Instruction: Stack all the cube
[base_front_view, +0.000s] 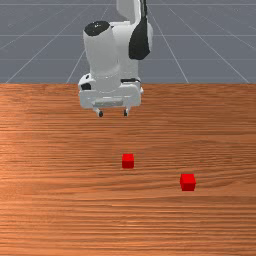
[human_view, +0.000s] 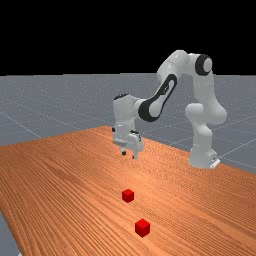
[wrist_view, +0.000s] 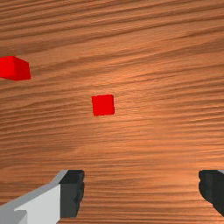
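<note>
Wooden table (base_front_view: 60, 215), red cube (base_front_view: 128, 161) and second cube (base_front_view: 188, 183) well apart inside its edges, wide-open end effector (base_front_view: 113, 114) above

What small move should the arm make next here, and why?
Probably ease the open gripper over the nearer red cube, then lower around it. The fingers stand apart with nothing between them, above the table, and that cube lies closer to them than the other red cube. Both cubes sit separately on the wood, so stacking likely starts with a grasp.
</note>
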